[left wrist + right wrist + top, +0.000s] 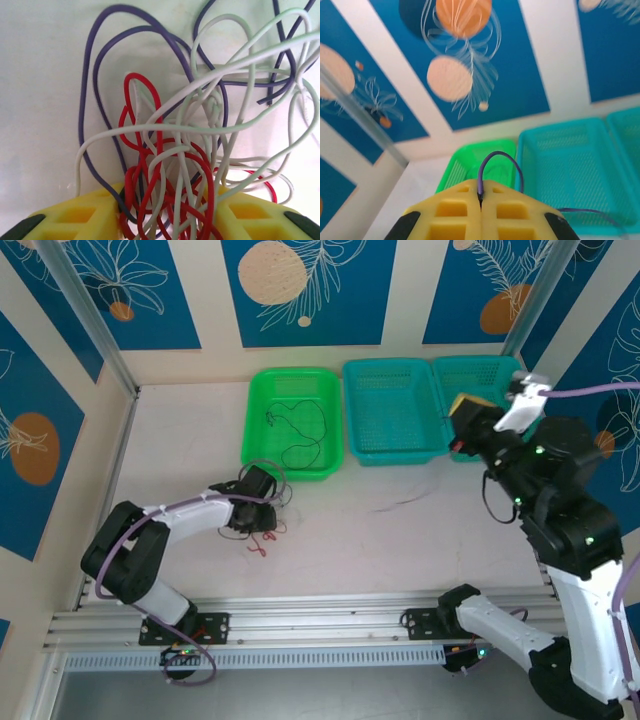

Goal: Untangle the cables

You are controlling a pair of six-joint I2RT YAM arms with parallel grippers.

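The cables lie as a tangle of red, white and dark purple loops on the pale table. In the top view the tangle sits at the tip of my left arm. My left gripper has its yellow fingers on either side of the red and white bundle, pressed against it. My right gripper is raised at the right, shut on a single dark purple cable that loops up out of the jaws.
A green basket at the back holds a thin black cable. Two teal baskets stand to its right. Patterned blue walls close in the back and sides.
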